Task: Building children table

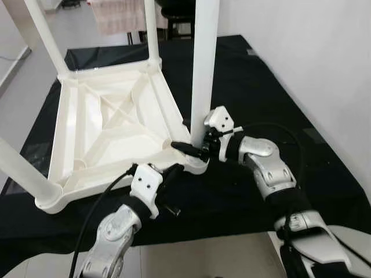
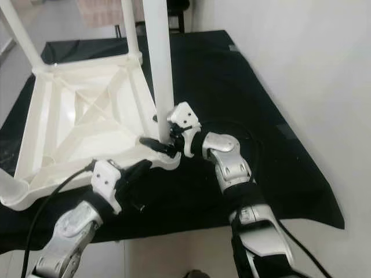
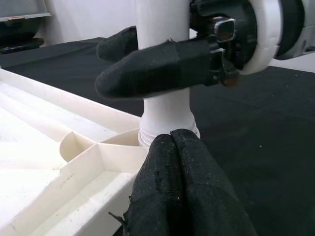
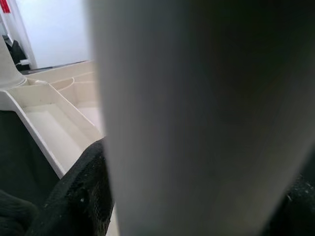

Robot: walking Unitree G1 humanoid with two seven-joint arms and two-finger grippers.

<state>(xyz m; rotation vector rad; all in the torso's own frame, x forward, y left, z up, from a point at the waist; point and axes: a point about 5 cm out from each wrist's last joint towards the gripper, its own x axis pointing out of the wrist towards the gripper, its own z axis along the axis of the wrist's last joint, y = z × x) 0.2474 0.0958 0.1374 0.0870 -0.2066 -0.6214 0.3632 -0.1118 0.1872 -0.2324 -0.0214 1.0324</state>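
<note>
Item: white tabletop, upside down on the black cloth, its near right corner well back from the cloth's front edge; a leg stands upright in that corner's socket. Right gripper is clamped around the leg just above the socket, fingers on either side; left gripper has its fingers pressed together with nothing between them, tips against the tabletop's rim beside the socket. Risk, judged: the grip sits low on a tall leg, so any sideways pull may tilt it and jam or unseat it, and should the left gripper slip off the rim, the tabletop may slide over the cloth.
</note>
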